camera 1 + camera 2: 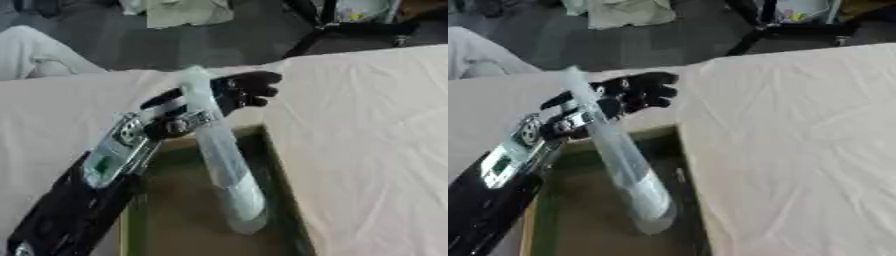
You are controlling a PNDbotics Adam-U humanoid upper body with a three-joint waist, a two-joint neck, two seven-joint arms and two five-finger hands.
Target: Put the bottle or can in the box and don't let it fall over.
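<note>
Left eye view, left hand open beside bottle, box below

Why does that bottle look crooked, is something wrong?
The clear bottle is leaning, not upright: its bottom is down inside the box, its top tilts away toward the far edge. The left hand is open beside its upper part. Nothing looks spilled or broken.

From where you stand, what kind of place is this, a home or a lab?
Likely a lab or test room: a cloth-covered table, a dark stand's legs on grey floor behind it, and a staged setup where the left robot hand releases a clear bottle into an open box.
</note>
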